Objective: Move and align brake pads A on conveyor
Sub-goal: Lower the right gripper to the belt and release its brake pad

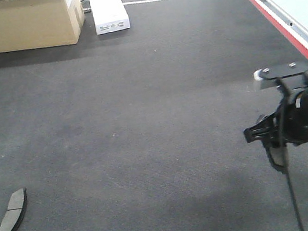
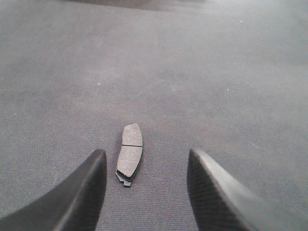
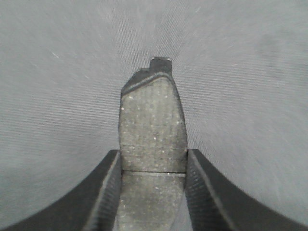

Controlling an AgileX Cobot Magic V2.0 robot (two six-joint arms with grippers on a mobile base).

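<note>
The charcoal conveyor (image 1: 139, 94) fills every view, a cardboard box (image 1: 16, 23) cut off at its far end. My right gripper (image 3: 153, 166) clamps one brake pad (image 3: 153, 125), lower half hidden. My left gripper (image 2: 145, 156) gapes empty, a second pad (image 2: 130, 154) lying on the belt between its fingers, untouched.

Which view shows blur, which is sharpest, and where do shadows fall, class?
Right wrist view: the conveyor streaks radially around the sharp held brake pad. Left wrist view: lying brake pad crisp, fingers soft. Front view: even light, faint dark patch low centre.
</note>
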